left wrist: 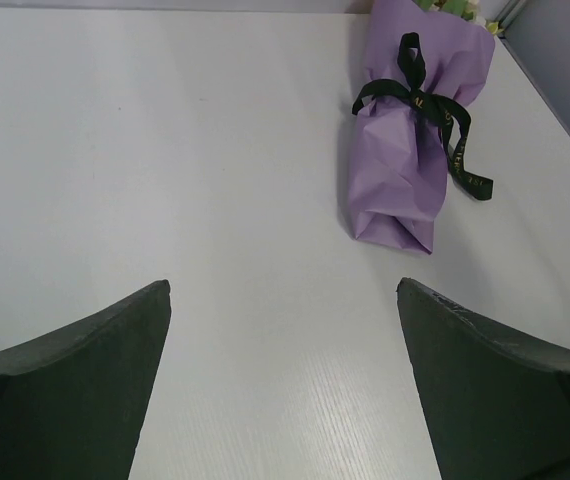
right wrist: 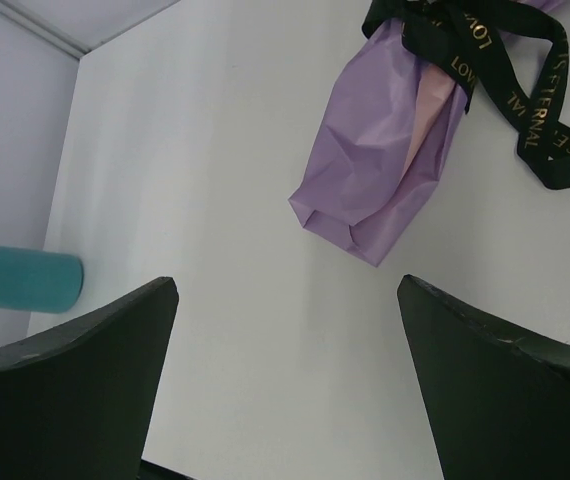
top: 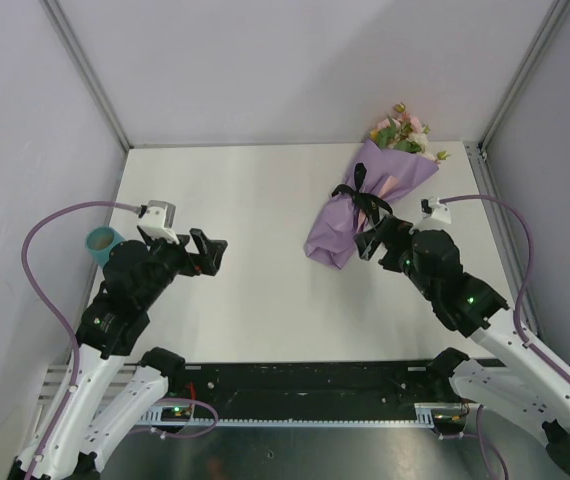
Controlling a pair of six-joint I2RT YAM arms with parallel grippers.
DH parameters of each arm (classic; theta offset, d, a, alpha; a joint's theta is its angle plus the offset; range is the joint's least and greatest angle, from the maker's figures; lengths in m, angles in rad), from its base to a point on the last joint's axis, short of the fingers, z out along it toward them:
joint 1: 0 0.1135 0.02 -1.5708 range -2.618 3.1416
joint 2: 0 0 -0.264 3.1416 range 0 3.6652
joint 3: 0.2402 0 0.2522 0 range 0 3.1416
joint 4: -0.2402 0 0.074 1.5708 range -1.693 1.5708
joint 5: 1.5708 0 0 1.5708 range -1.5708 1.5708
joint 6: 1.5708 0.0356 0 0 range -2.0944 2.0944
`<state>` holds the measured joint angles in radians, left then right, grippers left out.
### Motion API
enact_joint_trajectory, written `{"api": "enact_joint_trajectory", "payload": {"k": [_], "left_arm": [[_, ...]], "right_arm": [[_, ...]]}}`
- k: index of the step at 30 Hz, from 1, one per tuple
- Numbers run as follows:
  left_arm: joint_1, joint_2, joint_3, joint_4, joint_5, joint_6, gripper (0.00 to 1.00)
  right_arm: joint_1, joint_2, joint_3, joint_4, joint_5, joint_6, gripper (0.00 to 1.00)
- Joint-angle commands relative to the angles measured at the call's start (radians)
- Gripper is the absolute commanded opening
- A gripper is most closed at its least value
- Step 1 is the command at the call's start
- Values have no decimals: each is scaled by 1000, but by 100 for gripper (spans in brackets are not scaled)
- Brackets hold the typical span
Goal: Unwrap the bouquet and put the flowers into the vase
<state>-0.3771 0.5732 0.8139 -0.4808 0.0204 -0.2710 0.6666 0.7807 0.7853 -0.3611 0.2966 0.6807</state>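
Flowers [top: 405,133] in pink, cream and yellow poke out of the wide end of the bouquet [top: 365,205], which lies flat toward 1 o'clock on the white table [top: 255,190]. Its narrow folded end points to 7 o'clock. Purple paper [left wrist: 405,150] covers it, with a strip of pink showing inside the fold in the right wrist view. A black ribbon [top: 362,197] with gold lettering is tied in a bow round the middle, and one tail trails on the table at the side. The vase [top: 103,243], a small teal cup, stands at 9 o'clock by the table's left edge, well apart from the bouquet and partly hidden behind the left arm. The left gripper [top: 208,252] hangs over bare table near the vase, its fingers spread wide and holding nothing. The right gripper [top: 375,240] sits just beside the bouquet's narrow end, at its 4 o'clock side, fingers likewise wide apart and empty.
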Motion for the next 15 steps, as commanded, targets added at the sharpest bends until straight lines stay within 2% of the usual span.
{"api": "enact_joint_trajectory", "payload": {"k": [1,9,13,15], "left_arm": [[-6,-5,16,31,-16,-7,100],[-6,-8,16,30,-17,-7,99],[-6,-17,15,30,-17,-8,100],[-6,-23,13,30,-16,-7,100]], "right_arm": [[5,-10,-7,27,49,11,99],[-8,83,-31,105,185,11,99],[-80,195,-82,248,100,-16,96],[-136,264,-104,340,25,7,90]]}}
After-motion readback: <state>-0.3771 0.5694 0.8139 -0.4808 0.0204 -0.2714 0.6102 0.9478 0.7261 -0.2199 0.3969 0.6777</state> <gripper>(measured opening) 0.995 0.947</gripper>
